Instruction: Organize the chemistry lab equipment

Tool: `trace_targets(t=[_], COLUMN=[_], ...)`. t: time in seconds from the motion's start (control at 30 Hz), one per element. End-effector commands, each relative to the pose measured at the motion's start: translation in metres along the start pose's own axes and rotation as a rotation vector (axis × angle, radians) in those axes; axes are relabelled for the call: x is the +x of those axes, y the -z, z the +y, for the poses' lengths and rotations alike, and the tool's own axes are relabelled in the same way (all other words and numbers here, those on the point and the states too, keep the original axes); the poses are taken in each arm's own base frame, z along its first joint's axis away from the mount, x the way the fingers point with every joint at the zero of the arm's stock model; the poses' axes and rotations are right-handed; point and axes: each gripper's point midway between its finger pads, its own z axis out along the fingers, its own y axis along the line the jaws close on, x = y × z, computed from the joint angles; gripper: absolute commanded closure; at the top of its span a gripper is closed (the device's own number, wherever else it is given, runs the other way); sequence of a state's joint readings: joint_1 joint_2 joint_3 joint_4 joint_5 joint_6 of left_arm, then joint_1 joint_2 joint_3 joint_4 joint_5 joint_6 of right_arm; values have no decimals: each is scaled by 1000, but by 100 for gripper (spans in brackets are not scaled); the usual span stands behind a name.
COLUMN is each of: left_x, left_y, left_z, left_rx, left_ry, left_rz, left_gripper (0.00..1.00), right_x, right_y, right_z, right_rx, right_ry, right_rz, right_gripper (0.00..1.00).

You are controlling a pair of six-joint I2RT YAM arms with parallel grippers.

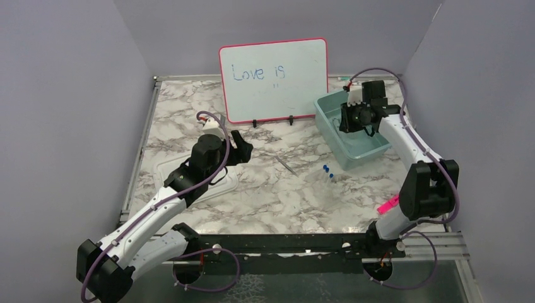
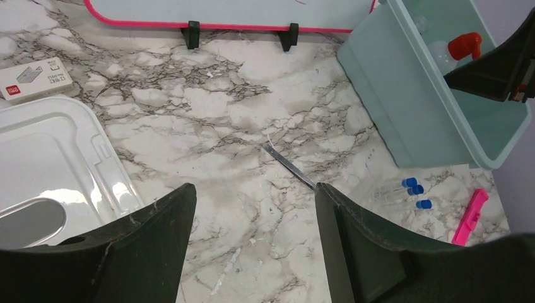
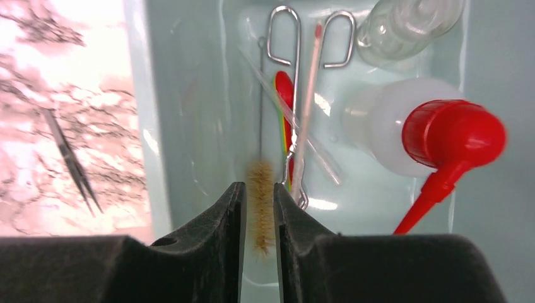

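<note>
My right gripper (image 1: 359, 120) (image 3: 258, 186) hangs over the pale blue bin (image 1: 328, 126) (image 3: 145, 95). Its jaws are nearly together on the brownish bristles of the wire brush (image 3: 260, 202), whose wire runs out along the bin. In the bin lie red and orange sticks (image 3: 285, 95), a metal wire clamp (image 3: 281, 38), a clear glass vessel (image 3: 410, 25) and a red-capped squeeze bottle (image 3: 441, 136). Metal tweezers (image 1: 287, 165) (image 2: 289, 165) lie on the marble. My left gripper (image 1: 243, 146) (image 2: 255, 186) is open and empty, well above the table, to the left of the tweezers.
Blue-capped clear tubes (image 1: 327, 171) (image 2: 413, 189) lie near the bin's front corner. A white tray (image 1: 208, 183) (image 2: 57, 158) sits under the left arm, with a small white box (image 2: 35, 77) behind it. The pink-framed whiteboard (image 1: 274, 79) stands at the back. A pink marker (image 1: 388, 204) lies at the right.
</note>
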State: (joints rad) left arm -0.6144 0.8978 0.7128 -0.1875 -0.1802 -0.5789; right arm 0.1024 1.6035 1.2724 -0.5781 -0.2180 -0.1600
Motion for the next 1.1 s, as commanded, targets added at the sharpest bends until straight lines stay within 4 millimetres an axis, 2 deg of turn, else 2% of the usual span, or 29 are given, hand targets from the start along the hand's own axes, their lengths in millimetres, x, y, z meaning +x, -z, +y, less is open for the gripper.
trace_targets(t=[0.0, 0.13, 0.3, 0.4, 0.53, 0.63, 0.8, 0.9, 1.07], left_x=[-10, -13, -20, -26, -30, -31, -32, -35, -36], left_y=[0, 1, 2, 4, 5, 6, 13, 15, 19], left_z=[-7, -7, -5, -6, -3, 1, 6, 8, 8], left_rx=[31, 29, 15, 12, -2, -20, -30, -37, -36], left_ry=[3, -11, -37, -57, -78, -84, -81, -74, -69], left_rz=[-26, -39, -59, -72, -88, -95, -118, -132, -143], left_gripper=[28, 28, 27, 26, 25, 24, 24, 24, 23], right_x=[-46, -67, -81, -87, -82, -60, -5, 26, 61], right_y=[38, 65, 89, 96, 87, 65, 20, -4, -37], right_z=[9, 21, 58, 93, 141, 172, 206, 215, 219], right_rx=[-11, -45, -146, -192, -248, -258, -207, -160, -111], right_ry=[-35, -58, -32, -15, 41, 84, 160, 192, 188], right_rz=[-153, -231, -309, -321, -294, -232, -65, 22, 111], right_gripper=[73, 73, 72, 72, 67, 63, 61, 60, 61])
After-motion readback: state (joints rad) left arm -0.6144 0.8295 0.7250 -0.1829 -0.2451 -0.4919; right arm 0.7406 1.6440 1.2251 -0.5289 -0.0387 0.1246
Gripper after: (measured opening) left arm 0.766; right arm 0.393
